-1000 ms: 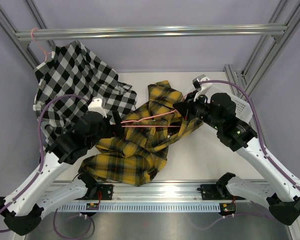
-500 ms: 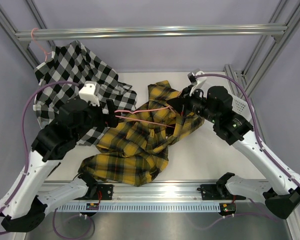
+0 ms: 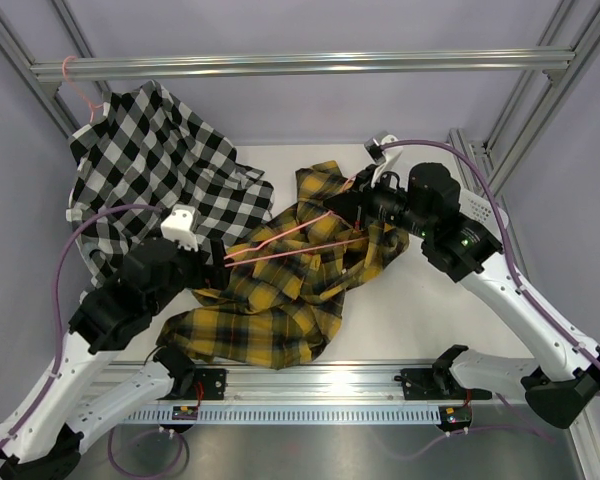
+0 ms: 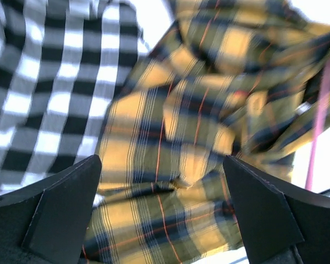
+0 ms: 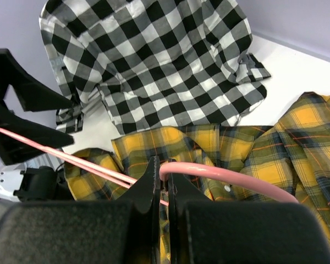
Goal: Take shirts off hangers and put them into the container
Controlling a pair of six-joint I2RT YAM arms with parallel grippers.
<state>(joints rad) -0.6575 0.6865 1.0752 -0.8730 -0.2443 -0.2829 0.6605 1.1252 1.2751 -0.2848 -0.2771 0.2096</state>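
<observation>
Right gripper (image 5: 164,177) pinches the thin pink wire hanger (image 3: 280,245); left gripper (image 4: 162,217) gapes empty. The limp yellow-and-black plaid shirt (image 3: 270,305) probably wants grabbing by a bunched fold.

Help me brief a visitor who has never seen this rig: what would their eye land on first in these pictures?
The yellow-and-black plaid shirt crumpled in the middle of the table grabs attention first, with a pink wire hanger stretched across it, pinched in the shut right gripper. Next comes the black-and-white check shirt hanging at the far left, while the left gripper hovers wide open over the yellow cloth.
</observation>
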